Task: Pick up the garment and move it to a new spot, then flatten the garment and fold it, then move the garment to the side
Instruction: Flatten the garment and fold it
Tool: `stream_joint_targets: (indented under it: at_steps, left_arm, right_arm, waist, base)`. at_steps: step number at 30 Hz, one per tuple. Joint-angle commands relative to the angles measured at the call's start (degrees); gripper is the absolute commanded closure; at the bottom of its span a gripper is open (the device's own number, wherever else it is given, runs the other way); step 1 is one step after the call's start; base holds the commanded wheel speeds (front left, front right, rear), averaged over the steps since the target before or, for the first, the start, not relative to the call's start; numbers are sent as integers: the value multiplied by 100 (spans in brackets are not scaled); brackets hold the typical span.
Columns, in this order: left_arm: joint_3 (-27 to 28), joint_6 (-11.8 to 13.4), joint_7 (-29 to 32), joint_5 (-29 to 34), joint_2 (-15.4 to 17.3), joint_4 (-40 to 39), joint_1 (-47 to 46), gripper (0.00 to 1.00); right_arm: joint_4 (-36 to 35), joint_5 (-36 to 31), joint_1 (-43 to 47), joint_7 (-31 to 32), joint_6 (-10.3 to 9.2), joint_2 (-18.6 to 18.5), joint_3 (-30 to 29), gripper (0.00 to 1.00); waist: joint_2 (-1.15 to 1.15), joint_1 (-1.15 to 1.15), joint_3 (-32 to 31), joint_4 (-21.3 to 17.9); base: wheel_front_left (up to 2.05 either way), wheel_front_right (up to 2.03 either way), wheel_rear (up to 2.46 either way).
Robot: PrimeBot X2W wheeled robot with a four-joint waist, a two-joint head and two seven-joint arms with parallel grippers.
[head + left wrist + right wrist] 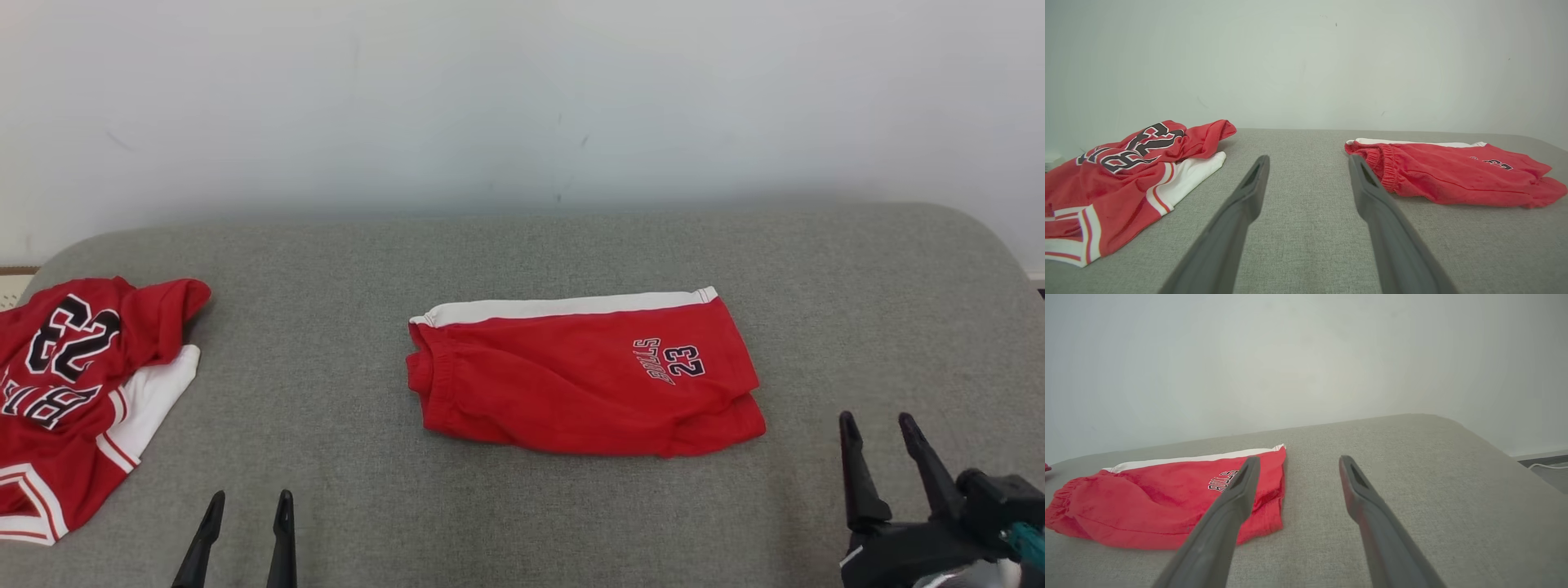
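The garment (571,380) is a pair of red shorts with a white side stripe and a "23" print, lying folded in half at the middle of the grey surface (522,253); it also appears in the left wrist view (1449,175) and the right wrist view (1167,494). My right gripper (880,429) stands open just off the shorts' right end, holding nothing (1298,463). Low at the left, my left gripper (250,502) is open over bare grey fabric, apart from the shorts (1308,161).
A crumpled red jersey (73,392) with black numerals and white trim lies at the left edge (1126,179). A white wall (522,106) backs the surface. The surface rounds off at the right, with floor and a cable (1545,466) beyond.
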Motion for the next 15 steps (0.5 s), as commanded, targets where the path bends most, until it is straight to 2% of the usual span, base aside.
stream_joint_targets:
  at_steps: [1,9,15]
  left_arm:
    - [27,37,-7,61,37,1,107,0]
    - [71,87,-7,171,123,73,251,0]
    - [33,65,-7,162,168,226,229,0]
  right_arm:
    - [-126,-98,162,6,-6,15,-89,0]
    - [-1038,-630,860,357,-6,398,-390,0]
    - [-1270,-661,1043,546,-6,562,-293,0]
  waist:
    - [0,0,-25,6]
    - [0,0,-101,-20]
    - [0,0,-143,-13]
  base:
    - [0,0,0]
    - [0,0,0]
    - [0,0,0]
